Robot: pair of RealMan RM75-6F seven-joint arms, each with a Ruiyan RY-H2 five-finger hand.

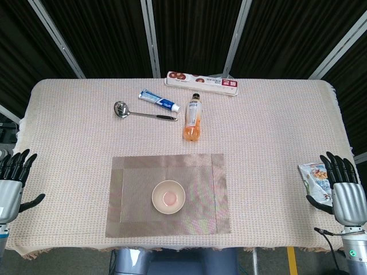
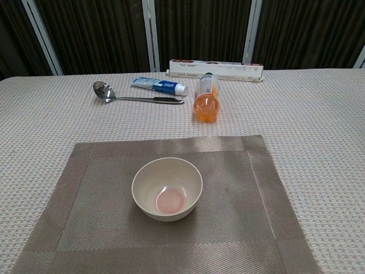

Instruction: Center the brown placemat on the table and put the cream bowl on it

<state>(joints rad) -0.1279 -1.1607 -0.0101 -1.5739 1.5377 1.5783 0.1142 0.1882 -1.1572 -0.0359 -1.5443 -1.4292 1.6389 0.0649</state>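
Head view: brown placemat (image 1: pixel 143 172) is lying flat near the front middle of the table (image 1: pixel 275 132), and the cream bowl (image 1: pixel 168 196) is sitting upright on it, roughly at its center. Left hand (image 1: pixel 10 186) is hanging off the table's left edge, fingers spread, holding nothing. Right hand (image 1: pixel 347 195) is hovering at the right edge, fingers spread and empty, partly covering a snack packet (image 1: pixel 312 177). Beyond the mat, an orange bottle (image 1: pixel 194 118), spoon (image 1: pixel 140 112), toothpaste tube (image 1: pixel 159 100) and long box (image 1: pixel 202 83) are lying.
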